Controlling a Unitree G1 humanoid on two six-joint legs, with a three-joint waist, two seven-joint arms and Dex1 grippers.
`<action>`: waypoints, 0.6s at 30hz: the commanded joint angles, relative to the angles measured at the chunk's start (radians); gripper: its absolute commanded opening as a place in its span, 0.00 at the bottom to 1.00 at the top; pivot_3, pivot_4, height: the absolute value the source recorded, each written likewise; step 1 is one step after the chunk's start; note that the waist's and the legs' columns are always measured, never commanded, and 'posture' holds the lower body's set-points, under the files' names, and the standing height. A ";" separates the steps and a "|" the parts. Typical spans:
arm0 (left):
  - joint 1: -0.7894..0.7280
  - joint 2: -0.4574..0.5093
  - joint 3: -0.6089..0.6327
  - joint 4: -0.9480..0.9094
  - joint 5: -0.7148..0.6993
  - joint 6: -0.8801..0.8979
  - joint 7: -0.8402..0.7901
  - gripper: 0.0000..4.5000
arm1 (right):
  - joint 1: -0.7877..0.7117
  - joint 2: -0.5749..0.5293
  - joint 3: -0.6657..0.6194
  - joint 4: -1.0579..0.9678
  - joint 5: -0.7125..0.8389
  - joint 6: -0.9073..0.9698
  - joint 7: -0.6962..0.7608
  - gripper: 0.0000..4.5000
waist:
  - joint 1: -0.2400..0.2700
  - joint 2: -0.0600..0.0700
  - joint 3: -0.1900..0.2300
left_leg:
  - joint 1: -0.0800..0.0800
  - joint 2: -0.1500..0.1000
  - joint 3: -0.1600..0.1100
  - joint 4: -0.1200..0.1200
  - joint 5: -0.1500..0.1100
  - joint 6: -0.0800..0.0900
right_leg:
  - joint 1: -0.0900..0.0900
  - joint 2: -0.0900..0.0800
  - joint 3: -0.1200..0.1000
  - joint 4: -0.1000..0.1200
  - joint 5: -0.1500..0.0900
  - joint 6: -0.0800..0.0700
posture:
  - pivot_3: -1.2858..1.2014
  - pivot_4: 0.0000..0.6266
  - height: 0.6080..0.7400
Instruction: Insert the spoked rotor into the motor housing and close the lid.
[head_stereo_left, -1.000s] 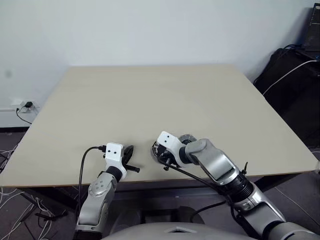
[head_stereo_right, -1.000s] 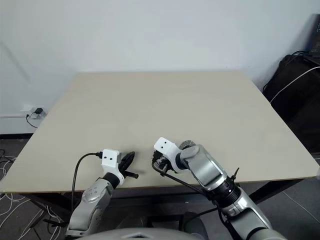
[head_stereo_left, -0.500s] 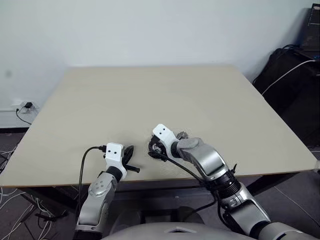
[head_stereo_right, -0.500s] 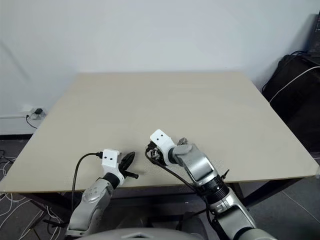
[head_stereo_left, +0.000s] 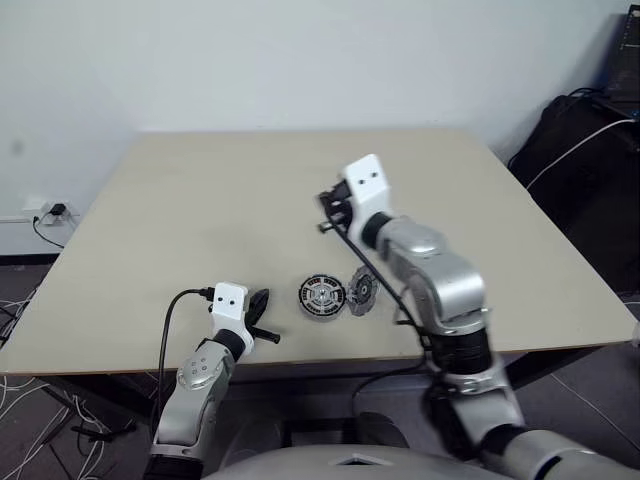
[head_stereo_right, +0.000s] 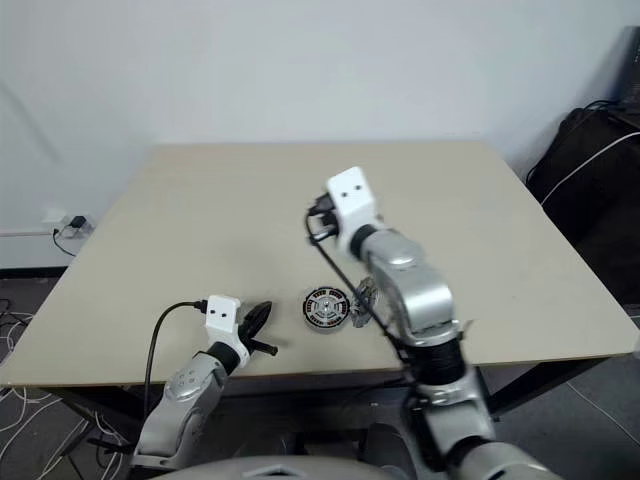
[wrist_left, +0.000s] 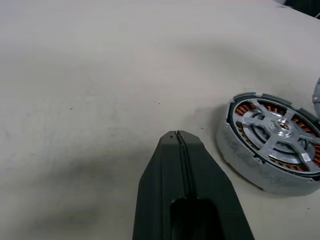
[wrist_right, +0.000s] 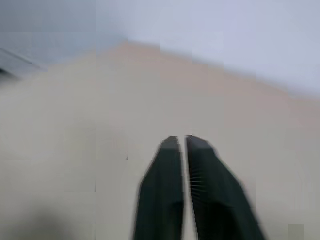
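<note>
The motor housing (head_stereo_left: 321, 296) lies near the table's front edge, with the spoked rotor (wrist_left: 280, 131) seated in it; coppery windings show between the silver spokes. The lid (head_stereo_left: 362, 291), a silver disc with a dark centre, sits just right of the housing and looks tilted. My left gripper (wrist_left: 178, 136) is shut and empty, resting low on the table a short way left of the housing. My right gripper (wrist_right: 180, 141) is shut on nothing, raised well above the table behind the housing.
The beige table (head_stereo_left: 200, 200) stretches wide behind the parts. Black bags and a white cable (head_stereo_left: 580, 150) stand off its right side. A wall socket with cables (head_stereo_left: 50, 212) sits low on the left.
My right arm has lifted up and away from the housing, uncovering the housing with the rotor in it and the lid beside it. The left gripper has stayed put.
</note>
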 joint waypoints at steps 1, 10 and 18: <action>-0.011 0.001 -0.010 -0.022 -0.003 0.001 -0.005 0.00 | 0.059 -0.225 0.084 0.063 -0.183 -0.105 -0.010 0.01 | -0.001 -0.001 0.000 | 0.000 0.000 0.000 0.000 0.000 0.001 | 0.001 0.000 0.000 0.000 0.000 0.000 | 0.52 0.00 1.00; -0.014 0.009 -0.016 -0.024 -0.009 0.013 -0.011 0.00 | 0.260 -0.569 0.163 -0.030 -0.125 -0.094 0.346 0.01 | -0.005 -0.001 0.001 | -0.001 0.006 0.003 -0.002 0.002 0.004 | 0.002 0.001 0.003 0.000 -0.005 -0.001 | 0.52 0.00 1.00; -0.025 0.011 -0.018 -0.021 -0.010 0.019 -0.013 0.00 | 0.301 -0.420 0.011 -0.055 0.117 -0.125 0.433 0.01 | 0.002 -0.011 0.009 | 0.005 0.008 0.002 0.002 0.002 0.004 | 0.012 0.002 0.000 -0.001 -0.005 0.005 | 0.52 0.00 1.00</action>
